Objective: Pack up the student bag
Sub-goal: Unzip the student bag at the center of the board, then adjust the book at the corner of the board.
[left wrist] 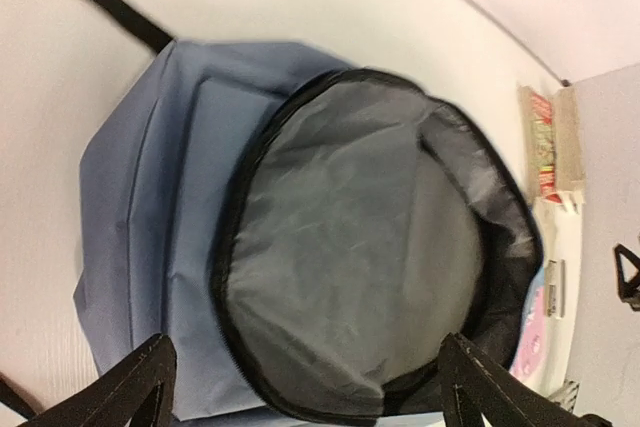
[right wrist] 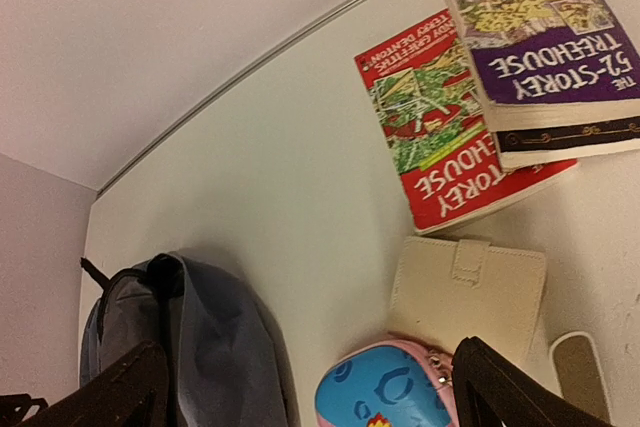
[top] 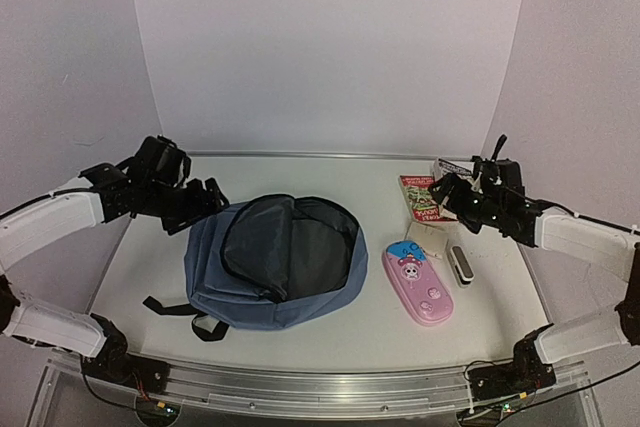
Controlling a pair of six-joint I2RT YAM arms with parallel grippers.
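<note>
Surface: white table [top: 330, 342] in a pale-walled booth.
Student bag [top: 270, 262]: lies flat just beneath and ahead of the left gripper, well apart from the right gripper.
Bag mouth: unzipped and gaping, with the dark grey lining showing; nothing visible inside.
Left gripper [left wrist: 305, 387]: fingers spread wide over the bag opening, holding nothing.
Right gripper [right wrist: 310, 397]: fingers spread wide and empty.
Below the right gripper: pink pencil case [top: 418, 285], cream wallet [right wrist: 470, 292], red book [right wrist: 450, 127] and purple book [right wrist: 540, 37] partly stacked on it, and a small oblong case [top: 460, 265].
Done: the bag looks opened and ready.
Left: every item lies outside the bag, so all the packing and the closing remain.
</note>
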